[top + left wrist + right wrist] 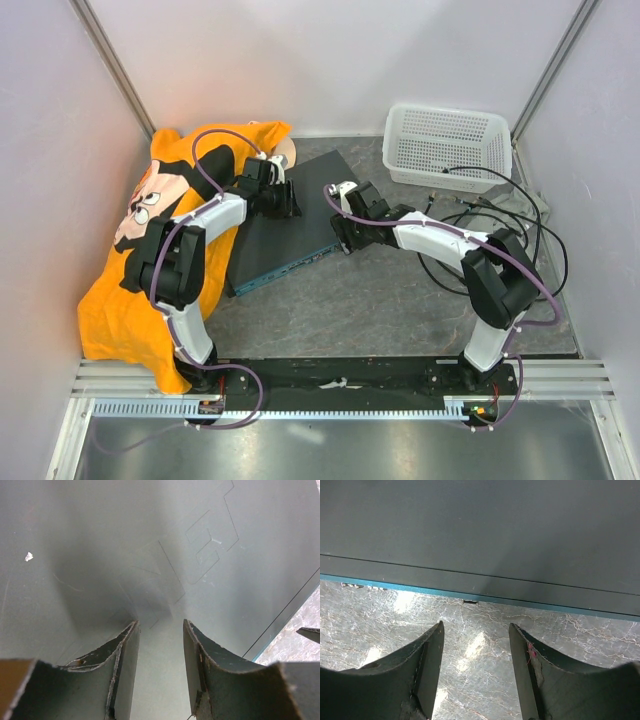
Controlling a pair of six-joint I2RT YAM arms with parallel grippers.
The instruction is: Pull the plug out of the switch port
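L pincer [160, 626]: held open, empty, poised over switch [125, 545] top.
R pincer [476, 628]: held open, empty, above tabletop [590, 640].
Switch: teal front edge seen just ahead of R pincer.

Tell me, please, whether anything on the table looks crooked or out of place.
The switch lies askew, turned diagonally to the edges of the table. An orange cloth with a cartoon print lies crumpled along the left side, beside the switch. It looks foreign to this work area.
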